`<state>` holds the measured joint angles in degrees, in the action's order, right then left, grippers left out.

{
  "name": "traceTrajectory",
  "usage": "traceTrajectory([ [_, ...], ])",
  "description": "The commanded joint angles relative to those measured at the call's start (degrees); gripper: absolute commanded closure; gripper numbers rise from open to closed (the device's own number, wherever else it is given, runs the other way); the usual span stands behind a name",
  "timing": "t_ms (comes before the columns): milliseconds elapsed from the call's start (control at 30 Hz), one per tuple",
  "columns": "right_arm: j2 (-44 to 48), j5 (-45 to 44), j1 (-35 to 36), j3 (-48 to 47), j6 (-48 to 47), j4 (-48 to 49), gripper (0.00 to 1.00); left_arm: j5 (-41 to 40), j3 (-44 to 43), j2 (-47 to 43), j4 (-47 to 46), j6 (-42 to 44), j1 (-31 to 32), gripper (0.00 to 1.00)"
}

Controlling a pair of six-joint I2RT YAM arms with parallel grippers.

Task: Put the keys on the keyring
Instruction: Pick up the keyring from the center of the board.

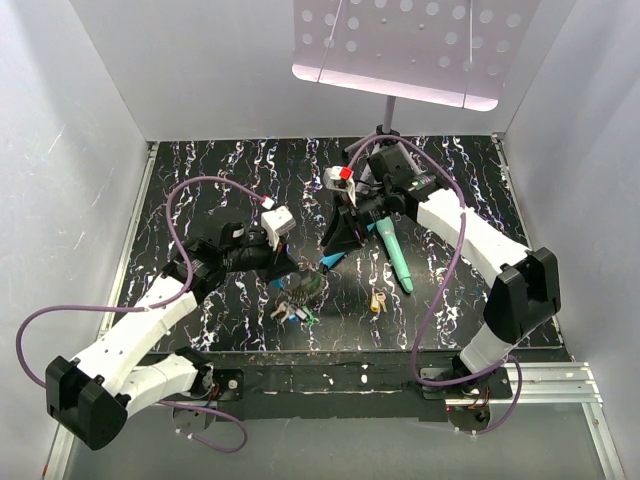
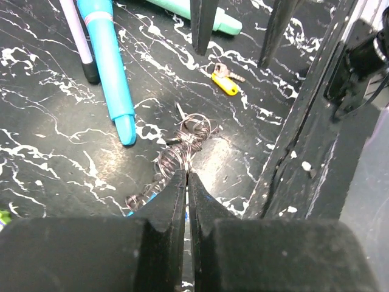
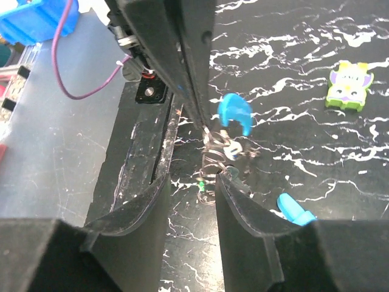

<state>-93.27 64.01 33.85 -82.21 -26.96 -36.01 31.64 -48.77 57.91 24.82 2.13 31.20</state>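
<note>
The keyring [image 2: 185, 141], a grey coiled loop with a bright blue curved section [image 3: 236, 113], hangs from my left gripper above the black marbled table [image 1: 220, 170]. My left gripper [image 2: 186, 176] is shut on the keyring's wire at one end. My right gripper [image 3: 193, 182] stands open just short of the loop's other end, and the coil [image 3: 214, 159] reaches toward the gap between its fingers. A yellow-headed key [image 2: 225, 83] lies alone on the table to the right [image 1: 377, 301]. More keys with green and blue heads [image 1: 292, 313] hang from the keyring [image 1: 308, 286].
Teal sticks [image 1: 397, 258] lie right of the grippers; one teal pen [image 2: 112, 67] and a pale leg of the stand lie by the keyring. A green and purple toy [image 3: 348, 86] sits farther off. The table's raised front rail [image 2: 304, 121] runs close by.
</note>
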Motion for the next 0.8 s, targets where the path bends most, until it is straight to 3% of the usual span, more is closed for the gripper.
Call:
traceTrajectory([
  [0, -2.44, 5.86, -0.27, -2.78, -9.87, -10.23, 0.56, -0.86, -4.13, -0.87, 4.71, 13.06, -0.26, 1.0],
  [167, -0.6, 4.99, -0.53, 1.87, -2.23, -2.06, 0.57, -6.58, -9.31, 0.8, 7.43, 18.25, -0.26, 1.0],
  [300, -0.24, 4.99, -0.89, 4.6, -0.73, -0.64, 0.56, -5.28, -8.28, 1.5, 7.61, 17.83, -0.26, 1.0],
  [467, -0.5, 5.16, -1.06, 7.59, -0.64, -0.73, 0.56, -2.1, 2.95, -0.07, 0.08, 6.42, 2.45, 1.0],
  [600, -1.21, 5.43, -1.06, 8.21, -1.78, -2.04, 0.56, -5.26, 10.61, -1.83, -6.97, -1.68, 7.81, 1.0],
  [767, -2.17, 6.21, -1.06, 8.56, -2.3, -3.01, 0.56, -9.04, 14.23, -0.96, -10.22, -8.8, 11.77, 1.0],
])
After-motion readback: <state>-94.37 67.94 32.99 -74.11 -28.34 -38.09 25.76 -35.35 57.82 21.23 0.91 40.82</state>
